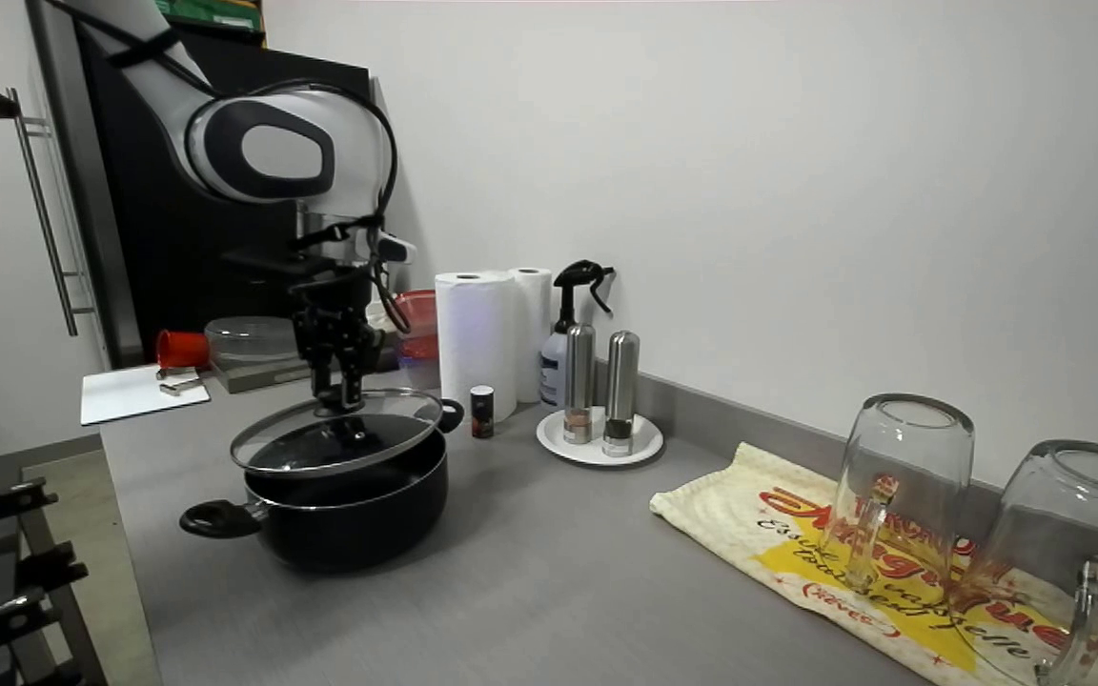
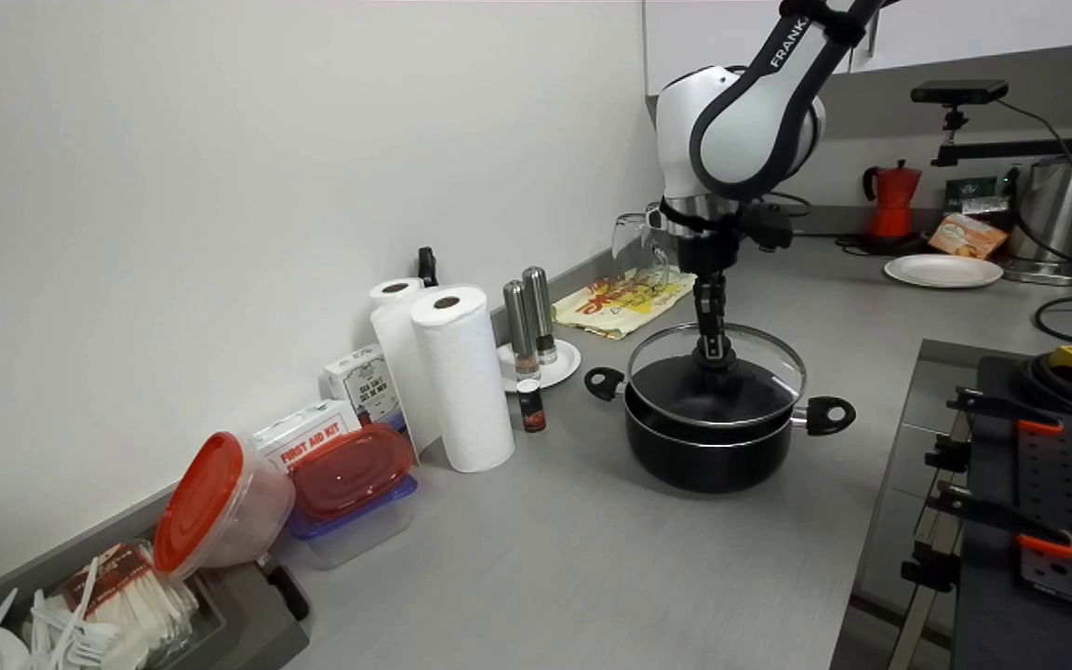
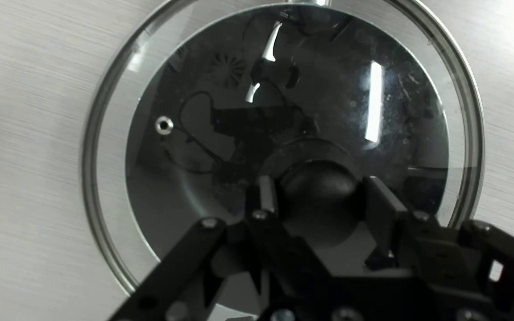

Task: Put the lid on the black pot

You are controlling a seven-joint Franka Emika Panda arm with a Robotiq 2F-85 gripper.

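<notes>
Grey counter (image 2: 610,558) spreads around the black pot (image 2: 708,468), one handle (image 2: 831,416) near the counter's edge (image 2: 893,428); toward the wall (image 2: 220,205), apart from the pot, stand a small dark jar (image 2: 531,409) and two paper towel rolls (image 2: 463,381); the gripper (image 3: 319,191) pinches the knob (image 3: 318,176) of the lid (image 2: 717,398), which hangs just above the pot.

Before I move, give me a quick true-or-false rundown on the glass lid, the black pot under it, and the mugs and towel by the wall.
1. The gripper holds the glass lid by its dark knob. True.
2. The black pot stands on the grey counter. True.
3. The glass lid is seated on the black pot. False: in both exterior views a gap shows between them.
4. Glass mugs stand on the tea towel. True.
5. The tea towel is plain white. False: it is printed in red, yellow and black.
</notes>
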